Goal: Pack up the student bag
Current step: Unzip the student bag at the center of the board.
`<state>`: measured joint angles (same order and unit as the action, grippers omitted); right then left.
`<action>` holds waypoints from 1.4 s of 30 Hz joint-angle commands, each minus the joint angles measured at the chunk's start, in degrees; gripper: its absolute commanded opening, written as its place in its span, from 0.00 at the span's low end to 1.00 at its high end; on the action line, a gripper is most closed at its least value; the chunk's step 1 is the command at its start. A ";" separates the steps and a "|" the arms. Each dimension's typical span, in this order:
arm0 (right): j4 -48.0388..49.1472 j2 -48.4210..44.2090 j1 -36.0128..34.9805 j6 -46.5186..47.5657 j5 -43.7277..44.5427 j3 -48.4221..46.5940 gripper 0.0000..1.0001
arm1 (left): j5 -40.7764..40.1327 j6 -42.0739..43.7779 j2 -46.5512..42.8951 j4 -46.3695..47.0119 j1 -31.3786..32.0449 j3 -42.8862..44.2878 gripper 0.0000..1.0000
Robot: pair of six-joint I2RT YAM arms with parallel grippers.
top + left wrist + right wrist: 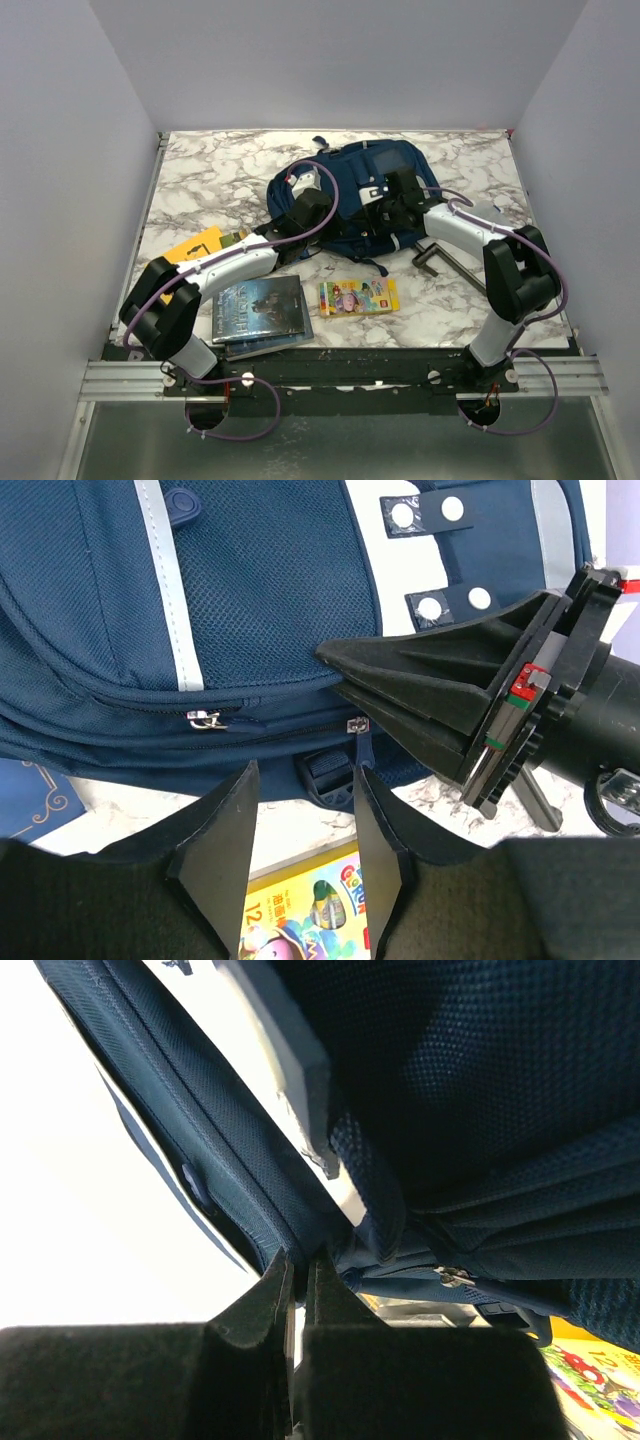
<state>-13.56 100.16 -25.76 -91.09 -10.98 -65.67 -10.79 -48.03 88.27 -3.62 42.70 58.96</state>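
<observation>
- Bench (220, 170): the student bag (350, 175) lies far-centre, with both arms reaching onto it.
- Right end effector (298, 1260): clenched, tips apparently pinching a fabric fold at the zip seam.
- Left end effector (305, 770): released, nothing between the jaws, hovering at the bag's near edge. The zip line runs crosswise just ahead, so this arm looks better placed for the pulls.
- Books (260, 308) and crayon box (358, 296): nearer than the bag, not yet packed, not in the way.
- Zip pulls (205, 718): one left, one nearly straight ahead.

The left gripper (300, 850) reaches forward with its jaws parted; the right gripper (297, 1290) angles in toward it, jaws pressed together.
</observation>
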 commanded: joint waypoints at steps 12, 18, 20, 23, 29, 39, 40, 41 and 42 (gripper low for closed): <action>1.87 -3.57 0.47 -4.71 -0.53 2.34 0.01 | -5.82 -2.39 6.59 5.54 0.77 -0.28 0.42; -0.12 -3.25 0.45 -3.57 -0.47 1.00 0.01 | -8.59 -1.64 8.23 5.50 0.47 1.24 0.42; -0.58 -3.30 0.45 -3.51 -0.13 0.75 0.01 | -9.33 -1.39 8.71 5.46 0.30 1.80 0.42; -0.12 -3.64 0.52 -3.91 0.15 1.50 0.01 | -9.76 -1.08 9.35 5.51 -0.11 2.20 0.41; -0.61 -4.27 0.45 -4.10 0.94 1.86 0.01 | -10.70 0.32 10.35 5.46 -0.73 3.09 0.36; -1.46 -4.54 0.49 -3.08 1.66 1.65 0.00 | -11.34 0.83 10.96 4.94 -2.18 2.82 0.35; -1.63 -4.54 0.47 -2.93 1.75 1.49 0.01 | -11.44 1.07 11.04 4.86 -2.18 2.83 0.35; -1.71 -4.63 0.49 -2.87 1.92 1.41 0.01 | -11.52 1.30 11.11 4.72 -2.27 2.91 0.35; -1.88 -4.63 0.49 -2.74 2.09 1.33 0.01 | -11.62 1.55 11.00 4.59 -2.35 2.84 0.33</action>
<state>-12.69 98.32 -25.74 -93.62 -9.37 -63.79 -17.63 -48.73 97.95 1.08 42.28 60.53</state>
